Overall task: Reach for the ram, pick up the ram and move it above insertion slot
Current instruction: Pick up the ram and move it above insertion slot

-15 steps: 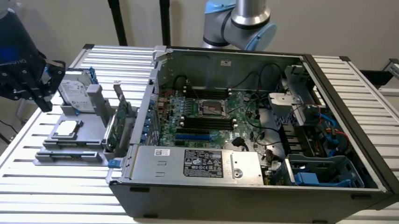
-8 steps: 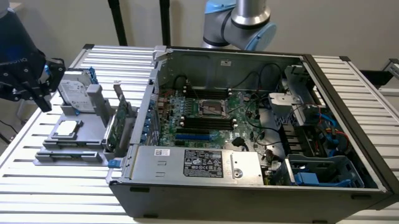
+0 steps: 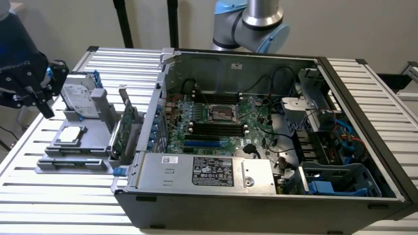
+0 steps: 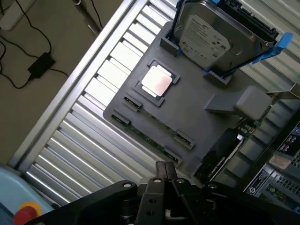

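Long thin green ram stick (image 4: 150, 135) is seated edge-up in the grey plastic holder tray (image 4: 206, 126), its long axis laid along the tray's edge. Black gripper (image 4: 165, 171) is seen hovering well above the table, fingers pressed together, nothing grasped.

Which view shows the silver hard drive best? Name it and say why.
The wrist view: the hard drive shows its labelled silver face and blue rails close up, standing in the grey fixture. The exterior view shows it upright at that view's left, farther off, a grey fixture post overlapping one edge.
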`<action>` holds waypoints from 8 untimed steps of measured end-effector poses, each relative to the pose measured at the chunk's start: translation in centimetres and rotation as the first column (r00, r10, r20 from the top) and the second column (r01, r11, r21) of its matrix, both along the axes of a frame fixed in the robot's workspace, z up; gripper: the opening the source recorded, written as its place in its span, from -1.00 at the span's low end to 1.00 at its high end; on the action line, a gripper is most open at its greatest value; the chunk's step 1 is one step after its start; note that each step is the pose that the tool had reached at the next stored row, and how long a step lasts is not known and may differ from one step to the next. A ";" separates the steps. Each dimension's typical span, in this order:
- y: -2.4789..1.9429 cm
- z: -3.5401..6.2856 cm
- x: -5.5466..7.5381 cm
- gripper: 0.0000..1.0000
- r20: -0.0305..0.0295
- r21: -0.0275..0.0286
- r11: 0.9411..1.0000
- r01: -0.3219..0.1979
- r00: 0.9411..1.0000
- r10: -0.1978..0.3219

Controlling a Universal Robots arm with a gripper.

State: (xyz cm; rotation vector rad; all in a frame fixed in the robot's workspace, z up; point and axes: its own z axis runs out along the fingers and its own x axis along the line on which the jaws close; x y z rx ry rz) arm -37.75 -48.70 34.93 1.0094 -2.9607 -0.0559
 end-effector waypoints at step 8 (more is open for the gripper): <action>0.00 -0.09 0.0 -0.79 0.000 0.000 0.989 -0.145 0.989 0.145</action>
